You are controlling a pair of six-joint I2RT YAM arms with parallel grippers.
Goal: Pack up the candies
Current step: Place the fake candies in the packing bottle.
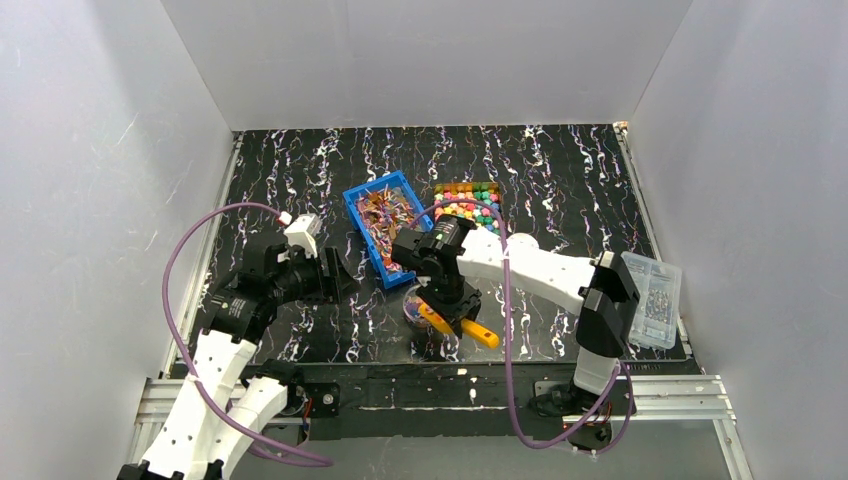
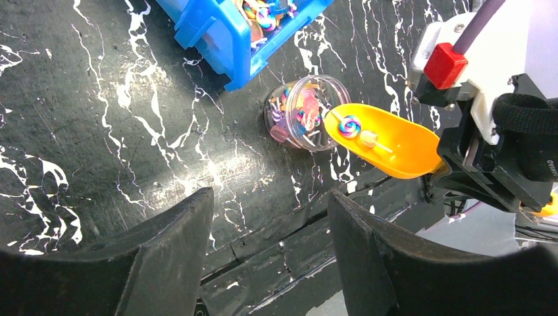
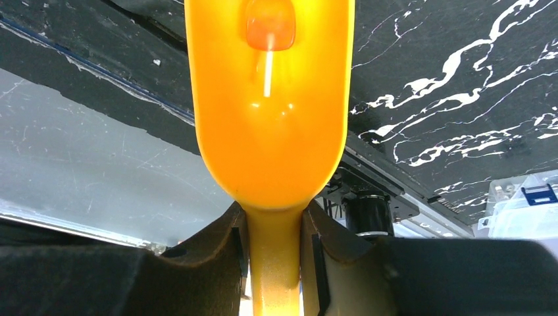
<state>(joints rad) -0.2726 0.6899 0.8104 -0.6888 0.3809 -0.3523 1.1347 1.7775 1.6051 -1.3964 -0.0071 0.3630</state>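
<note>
**Yellow scoop at the jar: spill risks**

Item 1. Right pincer [image 3: 273, 227]: pressed onto the narrow handle of a yellow plastic scoop [image 2: 388, 141], one finger on each side. The hold is only on that thin stem, so the scoop could twist in the grip if its lip catches on anything.

Item 2. Load: a swirled pink-and-blue candy [image 2: 349, 124] and an orange candy on a white stick [image 2: 368, 139] lie loose in the bowl, near the lip. If you tip too fast or off-centre, they will likely land on the black white-veined table [image 2: 99, 131].

Item 3. Small clear round jar [image 2: 306, 112]: it stands free just beside the scoop's lip, partly filled with candies. Nothing steadies it, so a nudge from the scoop could push it aside or topple it. The sticks could also snag on the rim.

Item 4. Left pincer [image 2: 270, 217]: spread and empty, near the jar but apart from it.

Item 5. Blue plastic bin [image 2: 224, 46]: just behind the jar, holding more sweets. A wide swing could clip its corner.

Item 6. Tray of mixed bright candies [image 1: 468, 205]: to the right of the bin, beyond the likely working area.
</note>
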